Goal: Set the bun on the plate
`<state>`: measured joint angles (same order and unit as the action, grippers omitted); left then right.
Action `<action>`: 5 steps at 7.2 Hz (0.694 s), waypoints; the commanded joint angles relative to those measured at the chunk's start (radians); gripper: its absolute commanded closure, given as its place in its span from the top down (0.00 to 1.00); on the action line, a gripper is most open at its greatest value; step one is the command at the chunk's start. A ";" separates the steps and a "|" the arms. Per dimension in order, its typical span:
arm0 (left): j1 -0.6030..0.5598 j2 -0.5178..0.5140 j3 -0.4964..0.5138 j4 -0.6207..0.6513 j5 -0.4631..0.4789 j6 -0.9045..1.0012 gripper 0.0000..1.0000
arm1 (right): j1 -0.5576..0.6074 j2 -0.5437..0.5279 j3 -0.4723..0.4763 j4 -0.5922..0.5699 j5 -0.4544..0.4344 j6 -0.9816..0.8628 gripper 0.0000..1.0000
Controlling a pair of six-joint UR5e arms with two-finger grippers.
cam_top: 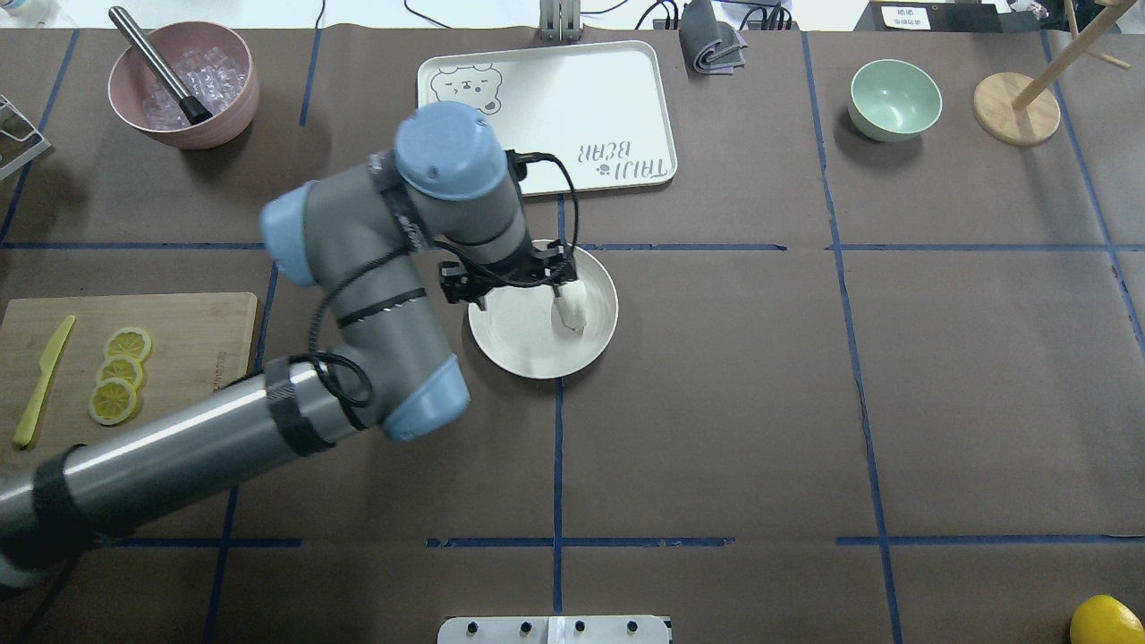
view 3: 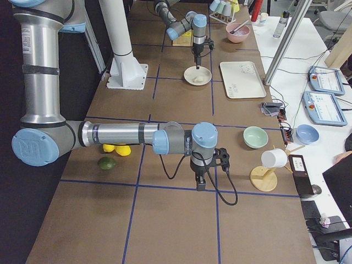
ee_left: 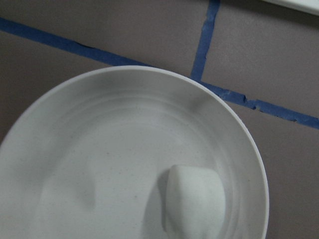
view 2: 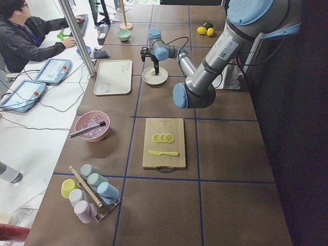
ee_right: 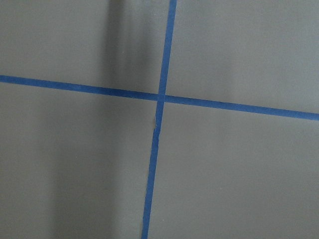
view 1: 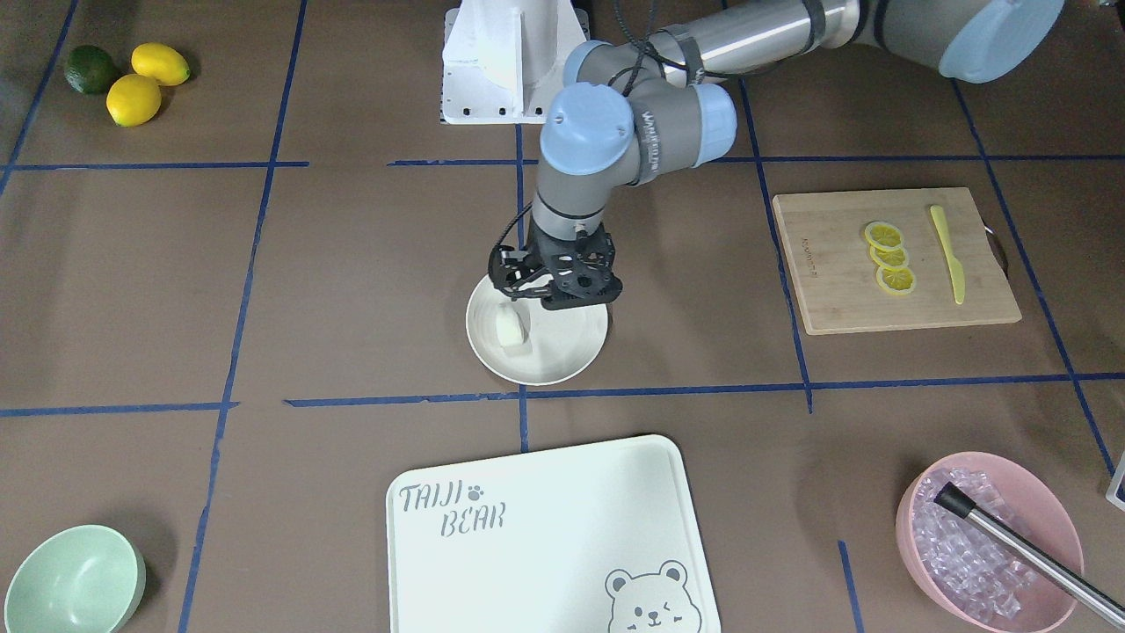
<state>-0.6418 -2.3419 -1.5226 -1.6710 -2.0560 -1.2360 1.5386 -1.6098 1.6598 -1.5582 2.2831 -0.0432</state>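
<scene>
Now: bun (view 1: 512,330) rests inside the plate (view 1: 571,352), near the rim on my right side. My left gripper (cam_top: 562,288) hangs just over the bun's far end; the jaws are open and do not grasp it. Right gripper (view 3: 201,184) hovers above the table (view 3: 165,220), well apart; its jaw state is unreadable.

We see a tray (cam_top: 572,89) just beyond the left gripper (cam_top: 520,299), a board (cam_top: 197,331) with lemon slices (cam_top: 119,374) and a knife (cam_top: 42,380) well to its left, a green bowl (cam_top: 894,98) beyond to its right.
</scene>
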 commanded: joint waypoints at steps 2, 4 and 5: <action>-0.328 0.310 -0.156 0.031 -0.304 0.642 0.99 | -0.002 0.002 0.000 0.000 -0.001 0.002 1.00; -0.532 0.483 -0.156 0.097 -0.337 1.016 0.99 | 0.000 0.002 0.000 0.000 -0.001 0.002 1.00; -0.609 0.551 -0.145 0.137 -0.337 1.137 0.99 | 0.000 0.002 0.000 0.001 0.001 0.002 1.00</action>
<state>-1.1429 -1.8810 -1.6749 -1.5814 -2.3821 -0.2805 1.5384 -1.6077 1.6598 -1.5578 2.2829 -0.0418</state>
